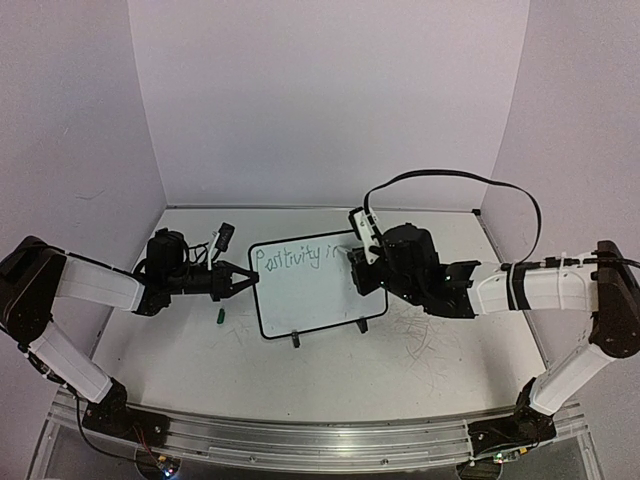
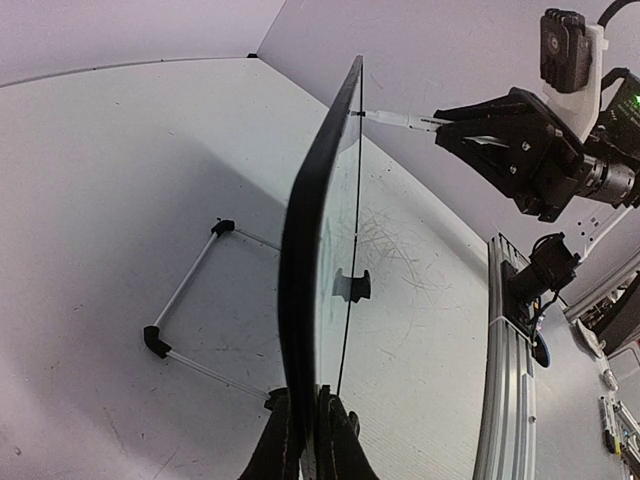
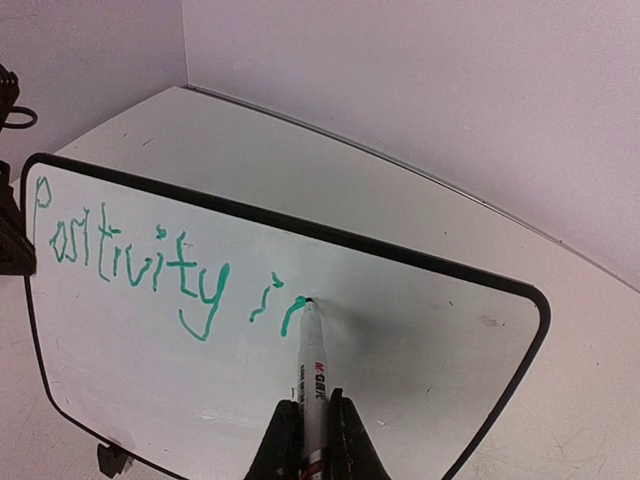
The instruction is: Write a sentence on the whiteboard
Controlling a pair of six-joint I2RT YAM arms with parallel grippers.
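Observation:
The whiteboard (image 1: 310, 285) stands tilted on its wire stand mid-table, with a black rim and two black feet. My left gripper (image 1: 243, 279) is shut on its left edge; the left wrist view shows the board edge-on (image 2: 305, 270) between the fingers (image 2: 335, 440). Green letters of the sentence (image 3: 130, 265) read "Positivity i" plus a started stroke, along the board's top (image 1: 295, 258). My right gripper (image 3: 310, 425) is shut on a white marker (image 3: 313, 360) whose tip touches the board (image 3: 400, 370) at the end of the last stroke. The marker also shows in the left wrist view (image 2: 400, 120).
A small green marker cap (image 1: 221, 316) lies on the table left of the board. Faint grey scribble marks (image 1: 420, 335) cover the tabletop right of the board. The wire stand (image 2: 185, 300) props the board from behind. White walls enclose the back and sides.

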